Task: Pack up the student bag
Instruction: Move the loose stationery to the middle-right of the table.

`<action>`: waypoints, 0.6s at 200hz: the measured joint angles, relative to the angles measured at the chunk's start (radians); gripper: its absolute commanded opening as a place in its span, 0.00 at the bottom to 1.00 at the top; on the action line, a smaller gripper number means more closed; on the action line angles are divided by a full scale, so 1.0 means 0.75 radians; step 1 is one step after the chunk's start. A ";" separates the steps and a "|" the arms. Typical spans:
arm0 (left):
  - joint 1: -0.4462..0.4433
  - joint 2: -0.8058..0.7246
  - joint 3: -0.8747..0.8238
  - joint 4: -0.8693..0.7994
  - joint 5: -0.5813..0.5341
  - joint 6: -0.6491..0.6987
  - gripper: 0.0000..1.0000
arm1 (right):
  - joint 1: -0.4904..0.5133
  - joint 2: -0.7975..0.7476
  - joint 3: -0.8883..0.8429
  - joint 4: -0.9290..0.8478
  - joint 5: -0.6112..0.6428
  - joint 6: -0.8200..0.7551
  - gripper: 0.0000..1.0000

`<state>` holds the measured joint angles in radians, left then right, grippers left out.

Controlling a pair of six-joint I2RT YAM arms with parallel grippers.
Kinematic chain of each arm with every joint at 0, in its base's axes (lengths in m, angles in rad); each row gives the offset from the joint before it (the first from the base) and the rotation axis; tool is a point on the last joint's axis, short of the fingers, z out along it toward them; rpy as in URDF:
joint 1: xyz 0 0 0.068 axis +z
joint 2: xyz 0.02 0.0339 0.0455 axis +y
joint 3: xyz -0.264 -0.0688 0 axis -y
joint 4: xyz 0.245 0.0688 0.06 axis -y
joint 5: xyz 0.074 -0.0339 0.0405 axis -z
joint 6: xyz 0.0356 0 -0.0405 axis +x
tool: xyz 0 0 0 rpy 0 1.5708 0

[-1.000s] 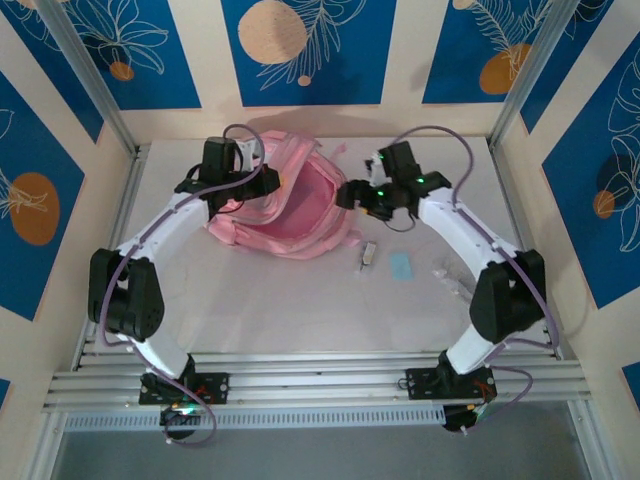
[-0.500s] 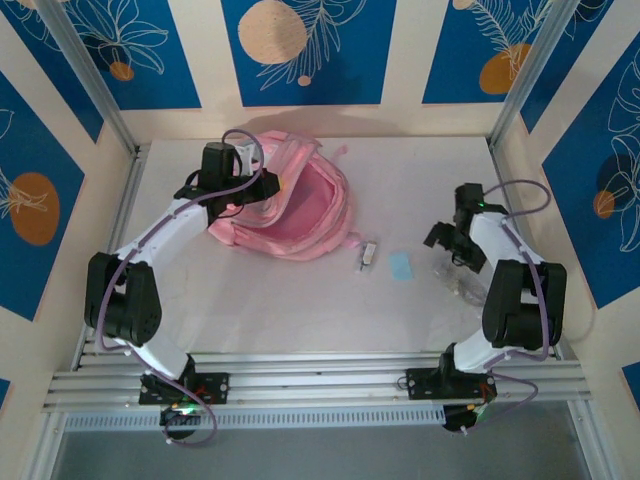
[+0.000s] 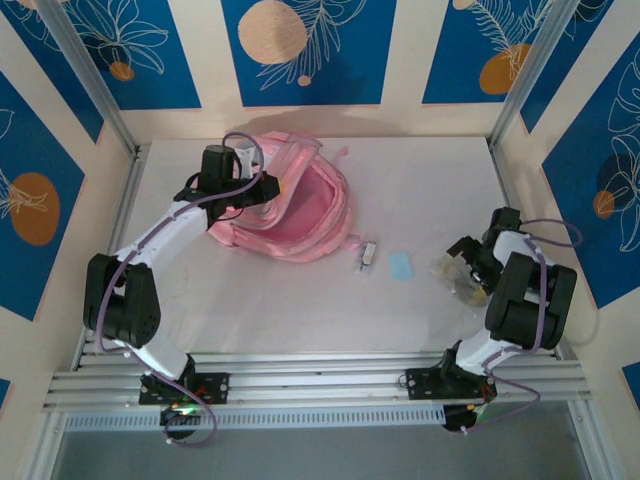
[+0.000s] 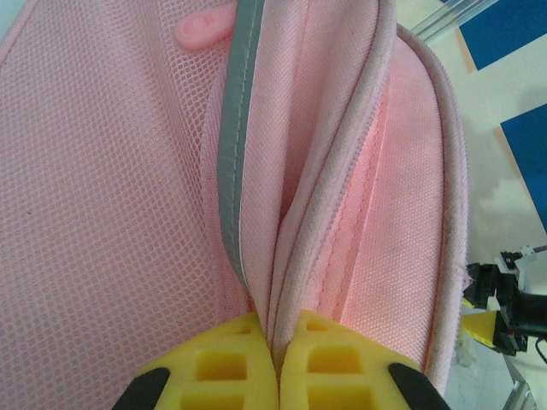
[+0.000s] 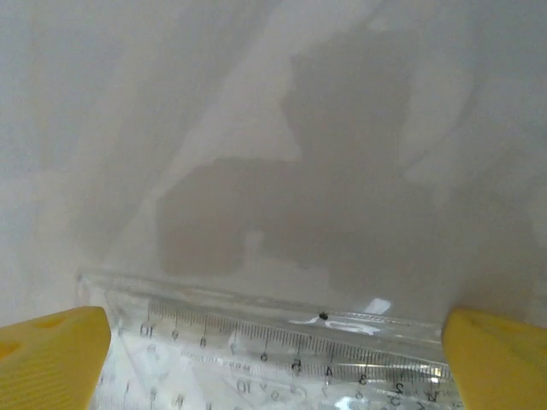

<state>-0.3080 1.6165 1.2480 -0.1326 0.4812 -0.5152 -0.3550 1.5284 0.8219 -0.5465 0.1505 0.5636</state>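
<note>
The pink student bag (image 3: pixel 295 205) lies open at the back left of the table, its mouth facing right. My left gripper (image 3: pixel 258 190) is shut on the bag's zipper edge (image 4: pixel 286 282), yellow fingertips (image 4: pixel 231 367) pinching the pink fabric beside a grey trim strip (image 4: pixel 232 162). At the right side, my right gripper (image 3: pixel 462 262) is open low over a clear plastic ruler set (image 3: pixel 455 278). In the right wrist view the transparent ruler (image 5: pixel 291 342) lies between the two yellow fingers (image 5: pixel 51 354), which stand wide apart.
A small white and dark item (image 3: pixel 368 255) and a pale blue flat piece (image 3: pixel 401 265) lie on the white table between bag and right gripper. Walls close in on the table (image 3: pixel 300 310) at the left, right and back.
My right arm swung from the bag's mouth to the right side and came down over the clear ruler set. The left gripper has held the bag edge throughout.
</note>
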 measured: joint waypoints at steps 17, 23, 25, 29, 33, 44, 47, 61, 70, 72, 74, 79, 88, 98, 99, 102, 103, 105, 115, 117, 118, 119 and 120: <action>0.000 0.000 0.000 0.004 0.002 -0.001 0.00 | 0.118 -0.124 -0.076 -0.027 -0.029 0.048 1.00; 0.000 0.000 0.000 0.005 0.002 -0.001 0.00 | 0.170 -0.164 -0.099 -0.041 -0.033 0.067 1.00; 0.000 0.000 0.000 0.006 0.002 -0.001 0.00 | 0.190 -0.178 -0.107 -0.045 -0.032 0.075 1.00; 0.000 0.000 0.000 0.008 0.002 -0.002 0.00 | 0.219 -0.203 -0.119 -0.056 -0.035 0.087 1.00; 0.000 0.000 0.000 0.009 0.002 -0.004 0.00 | 0.258 -0.228 -0.132 -0.067 -0.037 0.104 1.00; 0.000 0.000 -0.002 0.018 0.004 -0.006 0.00 | 0.347 -0.281 -0.157 -0.092 -0.053 0.146 1.00; 0.000 0.000 -0.003 0.021 0.006 -0.010 0.00 | 0.366 -0.291 -0.162 -0.098 -0.058 0.156 1.00; 0.000 0.000 -0.008 0.030 0.012 -0.019 0.00 | 0.428 -0.327 -0.175 -0.127 -0.089 0.202 0.99; 0.000 0.000 -0.012 0.036 0.017 -0.026 0.00 | 0.449 -0.339 -0.175 -0.135 -0.102 0.213 0.99; 0.000 0.000 -0.013 0.038 0.018 -0.030 0.00 | 0.452 -0.341 -0.175 -0.135 -0.102 0.214 0.99; 0.000 0.000 -0.014 0.039 0.019 -0.033 0.00 | 0.454 -0.342 -0.175 -0.135 -0.103 0.215 0.99; 0.000 0.000 -0.016 0.043 0.022 -0.036 0.00 | 0.459 -0.343 -0.172 -0.141 -0.099 0.212 0.99; 0.000 0.000 -0.018 0.047 0.027 -0.039 0.00 | 0.466 -0.341 -0.154 -0.167 -0.069 0.194 0.99; 0.000 0.000 -0.020 0.048 0.032 -0.040 0.00 | 0.473 -0.332 -0.123 -0.196 -0.019 0.161 1.00; 0.000 0.000 -0.020 0.048 0.032 -0.040 0.00 | 0.474 -0.331 -0.117 -0.199 -0.008 0.154 1.00; 0.000 0.000 -0.020 0.048 0.033 -0.040 0.00 | 0.475 -0.327 -0.106 -0.203 0.008 0.145 1.00; 0.000 0.000 -0.020 0.048 0.033 -0.040 0.00 | 0.474 -0.325 -0.103 -0.204 0.012 0.142 1.00; 0.000 0.000 -0.020 0.048 0.033 -0.040 0.00 | 0.474 -0.320 -0.095 -0.208 0.020 0.133 1.00; 0.000 0.000 -0.022 0.049 0.035 -0.039 0.00 | 0.460 -0.285 -0.049 -0.215 0.056 0.093 0.99; 0.000 0.000 -0.022 0.049 0.035 -0.040 0.00 | 0.457 -0.278 -0.044 -0.215 0.060 0.087 0.99; 0.000 0.000 -0.023 0.049 0.036 -0.039 0.00 | 0.454 -0.272 -0.037 -0.215 0.061 0.082 0.99; 0.000 0.000 -0.023 0.049 0.036 -0.039 0.00 | 0.452 -0.270 -0.034 -0.214 0.062 0.080 0.99; 0.000 0.000 -0.023 0.049 0.036 -0.040 0.00 | 0.448 -0.263 -0.028 -0.214 0.065 0.075 0.99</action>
<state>-0.3080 1.6165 1.2308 -0.0959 0.5079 -0.5449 -0.0189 1.3312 0.8005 -0.7067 0.1993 0.6197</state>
